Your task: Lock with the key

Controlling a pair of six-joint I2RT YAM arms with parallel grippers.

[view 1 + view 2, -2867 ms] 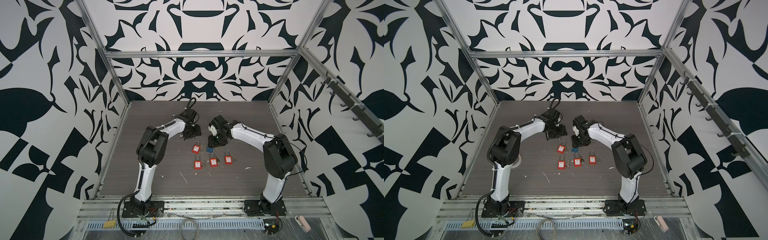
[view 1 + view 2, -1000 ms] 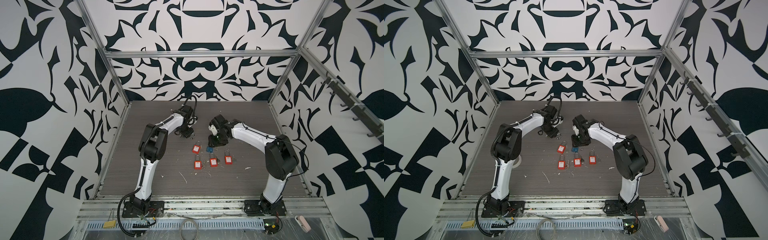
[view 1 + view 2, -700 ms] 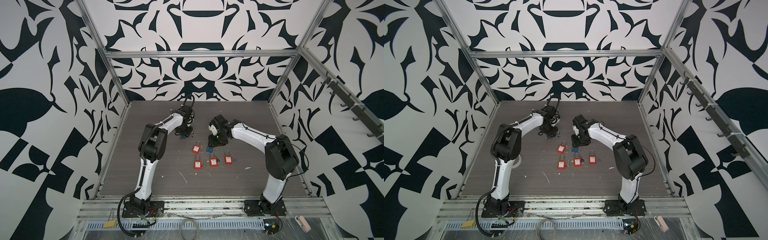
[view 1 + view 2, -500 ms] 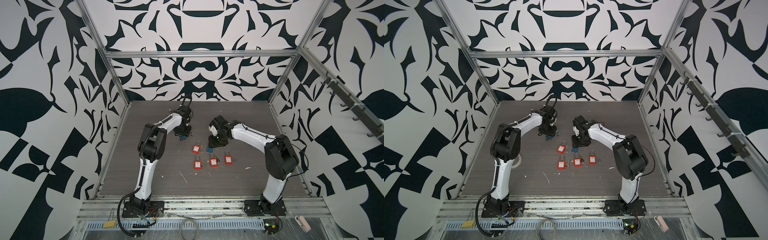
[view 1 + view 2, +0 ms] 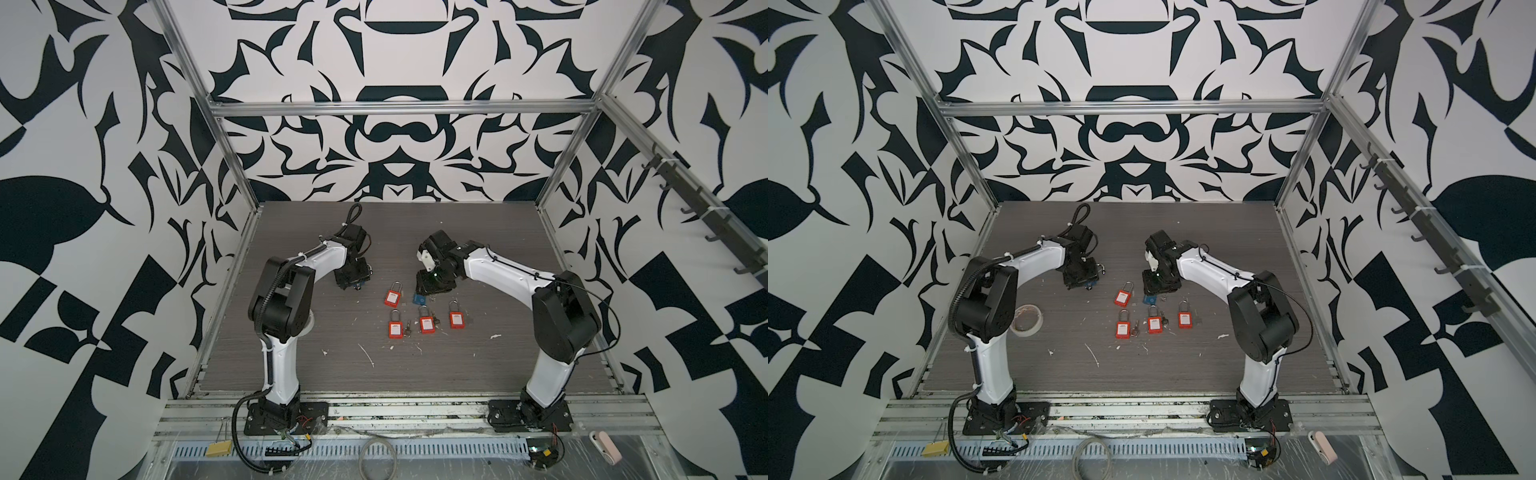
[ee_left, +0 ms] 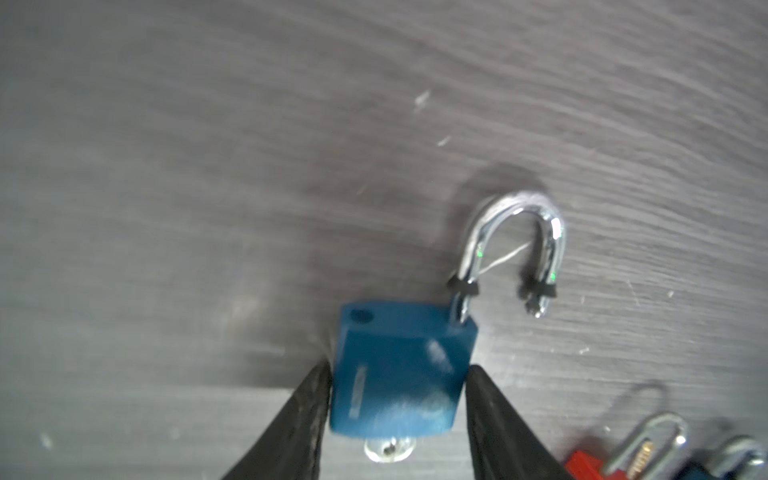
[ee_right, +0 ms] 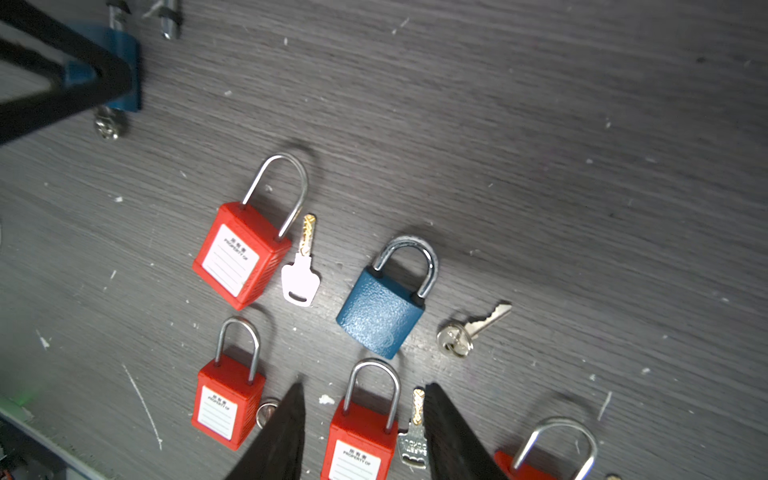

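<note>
Gripping the open blue padlock (image 6: pixel 399 374) by its sides, the left gripper (image 6: pixel 398 368) is clenched on the body. The silver shackle (image 6: pixel 515 232) is swung out, with one leg seated and the other free beside the body. A key (image 6: pixel 388 451) sticks out of the base opposite the shackle. Both wrist views show this. In both top views the lock is a blue speck under the left gripper (image 5: pixel 353 283), at 10 o'clock from the red padlocks (image 5: pixel 415 320) and low over the grey table (image 5: pixel 316 374). Whether it touches the table cannot be told.

The right wrist view adds what the top views blur. A closed blue padlock (image 7: pixel 380 311) lies flat with a loose key (image 7: pixel 473 328) just beside it, and a white-headed key (image 7: pixel 301 270) lies against one red padlock. The right gripper (image 7: pixel 365 386) is released, its fingers (image 7: pixel 286 436) spread and grasping nothing. In a top view it hangs at 12 o'clock of the red padlocks, near the closed blue padlock. A tape roll (image 5: pixel 1027 320) at their 9 o'clock shows in a top view only; in its twin the left arm hides it.
</note>
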